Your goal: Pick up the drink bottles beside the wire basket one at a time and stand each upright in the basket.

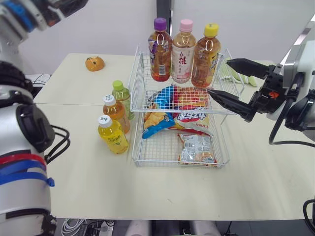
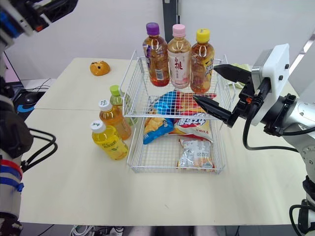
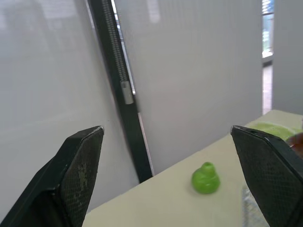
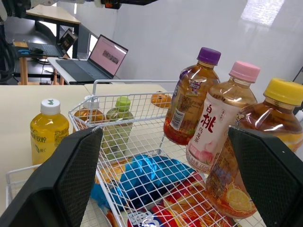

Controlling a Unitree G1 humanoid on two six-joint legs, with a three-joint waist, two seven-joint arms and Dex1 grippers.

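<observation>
A two-tier wire basket [image 1: 174, 165] stands mid-table. In its upper tier three bottles stand upright: purple cap [image 1: 160, 50], pink cap [image 1: 183, 51], yellow cap [image 1: 206, 55]. On the table to the basket's left stand three more: a green-capped bottle [image 1: 122, 99], a white-capped orange one [image 1: 115, 113] and a white-capped yellow one [image 1: 112, 134]. My right gripper [image 1: 218, 77] hovers open at the basket's right side, just right of the yellow-capped bottle, holding nothing. My left gripper [image 3: 165, 142] is raised high at the far left, open and empty.
Snack bags [image 1: 197, 148] lie in the lower tier, a blue bag [image 1: 165, 98] among them. An orange toy [image 1: 94, 63] sits at the table's back left, green items [image 1: 241, 76] at the back right. The near table [image 1: 147, 196] is bare.
</observation>
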